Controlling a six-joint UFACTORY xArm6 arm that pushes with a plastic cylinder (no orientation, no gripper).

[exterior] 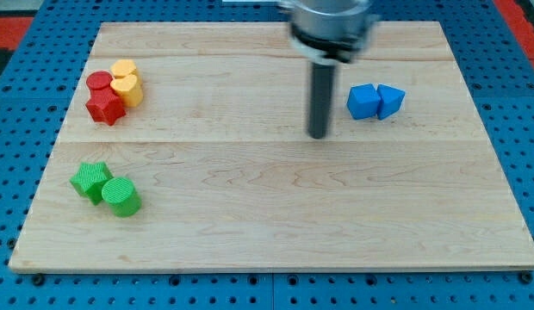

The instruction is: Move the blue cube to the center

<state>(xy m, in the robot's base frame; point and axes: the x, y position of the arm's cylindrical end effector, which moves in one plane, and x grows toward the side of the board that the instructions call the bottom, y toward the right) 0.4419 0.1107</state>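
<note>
The blue cube sits on the wooden board at the view's upper right. A blue triangular block touches its right side. My tip is moving low over the board, to the left of the blue cube and slightly lower, a short gap away, not touching it. The rod rises from the tip to the arm's grey end at the view's top.
A red cylinder, a red star block and two yellow blocks cluster at the upper left. A green star block and a green cylinder lie at the lower left. Blue pegboard surrounds the board.
</note>
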